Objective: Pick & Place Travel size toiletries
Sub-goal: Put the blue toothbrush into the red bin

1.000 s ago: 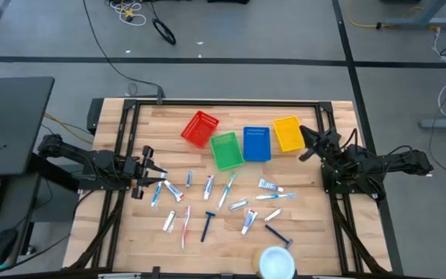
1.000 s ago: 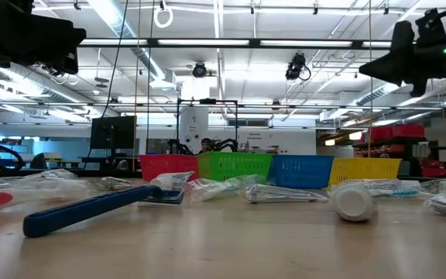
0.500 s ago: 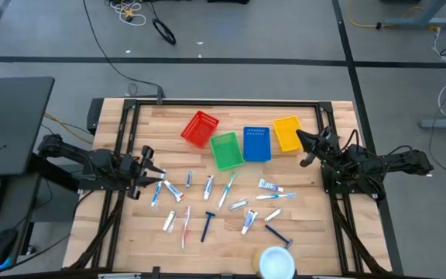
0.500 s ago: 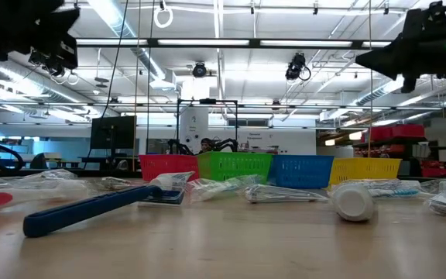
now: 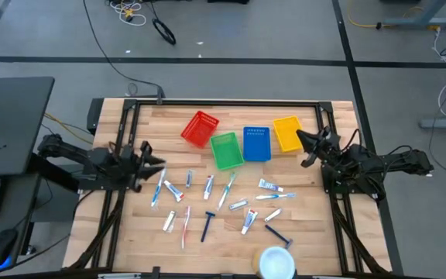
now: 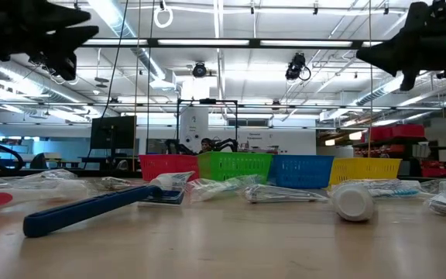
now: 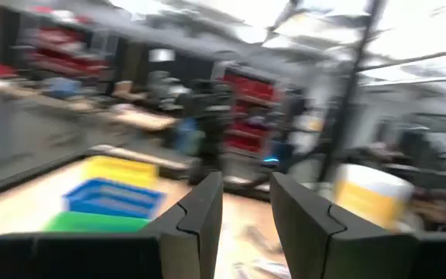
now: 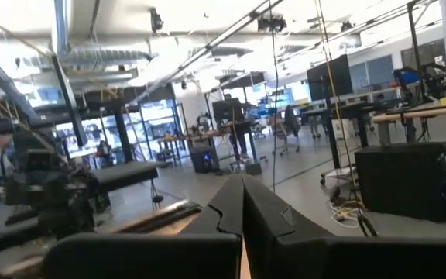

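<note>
Wooden worktop [image 5: 331, 232] seen from above, framed by dark rails.

Left gripper [image 5: 152, 163] at the 9 o'clock edge of the worktop, raised off the surface, pointing toward the middle. Jaws apart with a narrow gap, nothing between them; the left wrist view shows the two fingers [image 7: 204, 213] separated and empty.

Right gripper [image 5: 301, 147] at about 2 o'clock, also raised, just beside the yellow basket [image 5: 286, 132]. Jaws pressed together, holding nothing; in the right wrist view the fingers [image 8: 231, 205] meet in a single seam.

Toiletries [image 5: 211, 199] lie scattered across the centre and the 6 o'clock half of the worktop: small white tubes, pale toothbrushes, a blue razor [image 5: 207, 225] near centre and a dark razor [image 5: 279, 234] toward 5 o'clock. All rest on the wood; none is in a basket.

Four baskets in a row along the 12 o'clock side: red basket [image 5: 200, 128], green basket [image 5: 226, 150], blue basket [image 5: 256, 143], then the yellow one.

White disc [image 5: 276, 263] at the 6 o'clock edge, close to the dark razor.
</note>
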Motion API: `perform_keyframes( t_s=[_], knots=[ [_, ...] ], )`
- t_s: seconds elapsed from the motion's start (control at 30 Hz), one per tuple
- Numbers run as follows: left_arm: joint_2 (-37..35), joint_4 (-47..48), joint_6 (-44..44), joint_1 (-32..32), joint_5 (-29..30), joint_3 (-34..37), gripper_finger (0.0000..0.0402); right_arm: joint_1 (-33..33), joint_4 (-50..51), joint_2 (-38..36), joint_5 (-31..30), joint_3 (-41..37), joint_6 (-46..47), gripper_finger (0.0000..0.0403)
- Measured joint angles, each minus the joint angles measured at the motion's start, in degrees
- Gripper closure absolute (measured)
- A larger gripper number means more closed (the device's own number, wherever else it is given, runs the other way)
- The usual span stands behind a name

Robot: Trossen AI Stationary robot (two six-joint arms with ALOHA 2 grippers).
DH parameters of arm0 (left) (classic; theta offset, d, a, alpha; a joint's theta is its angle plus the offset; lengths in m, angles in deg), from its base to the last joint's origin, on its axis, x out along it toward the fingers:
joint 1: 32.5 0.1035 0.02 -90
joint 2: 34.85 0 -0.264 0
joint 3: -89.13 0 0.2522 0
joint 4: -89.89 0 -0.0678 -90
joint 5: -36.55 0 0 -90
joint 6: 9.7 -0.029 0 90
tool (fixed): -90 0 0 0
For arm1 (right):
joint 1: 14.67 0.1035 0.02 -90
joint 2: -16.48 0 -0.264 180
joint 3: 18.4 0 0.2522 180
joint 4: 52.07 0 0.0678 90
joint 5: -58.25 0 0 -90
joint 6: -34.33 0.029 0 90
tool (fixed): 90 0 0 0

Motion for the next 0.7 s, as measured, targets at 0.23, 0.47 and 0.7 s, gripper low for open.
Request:
perform_keyframes(
  t_s=[0.23,0.47,0.7],
  knots=[
    [4.9,22.1,-2.2,0.0,10.1,-13.1,0.0252,0.0,-5.5,2.8,4.5,0.0,0.0,0.0400],
    [15.0,46.5,17.7,0.0,13.2,-23.5,0.0229,0.0,-12.8,10.3,8.0,3.4,-0.6,0.0400],
    [23.3,54.4,34.6,0.0,10.3,-24.5,0.0215,0.0,-6.8,23.8,6.0,11.5,-0.7,0.0400]
  ],
)
